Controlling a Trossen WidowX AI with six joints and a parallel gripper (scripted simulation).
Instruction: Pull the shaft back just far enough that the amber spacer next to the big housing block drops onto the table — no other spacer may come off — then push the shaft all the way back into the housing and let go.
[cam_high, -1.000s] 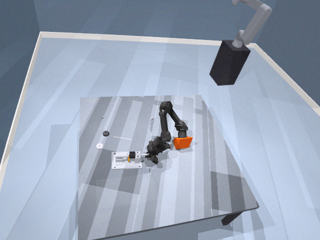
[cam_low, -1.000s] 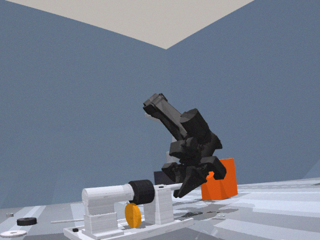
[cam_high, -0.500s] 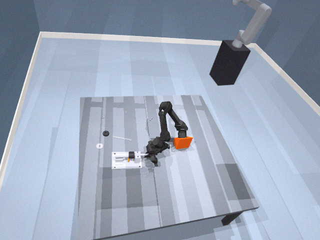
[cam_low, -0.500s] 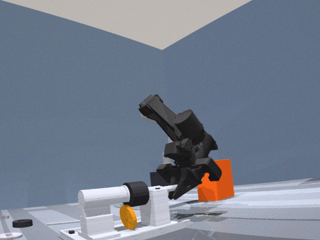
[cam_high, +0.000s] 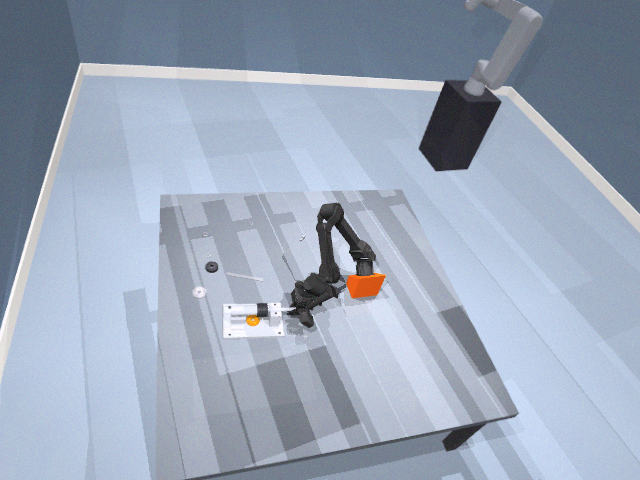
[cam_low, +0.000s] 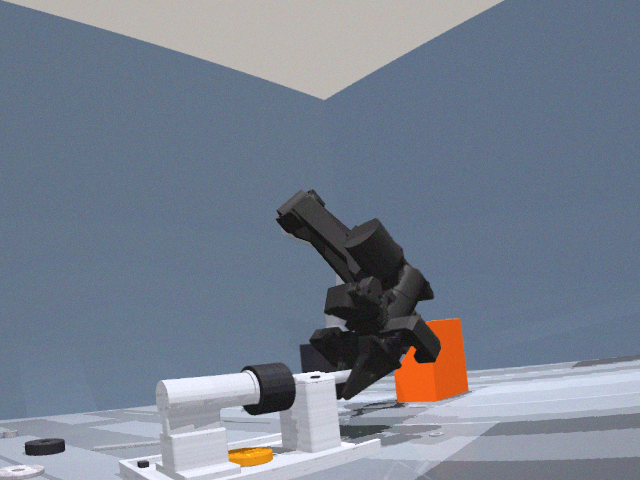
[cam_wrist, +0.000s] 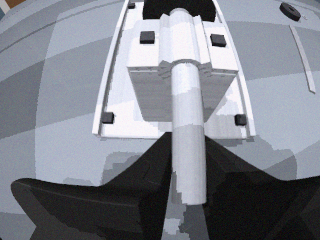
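The amber spacer lies flat on the white base plate, below the shaft line. The big white housing stands at the plate's left end in the top and exterior views. A thick black spacer sits up on the shaft line, between the housing and the smaller support block. The white shaft sticks out through the support block. My gripper is shut on its outer end. Whether the shaft's inner end enters the housing is hidden.
A loose black ring, a pale washer and a thin pale rod lie beside the plate. An orange block stands by the arm's base.
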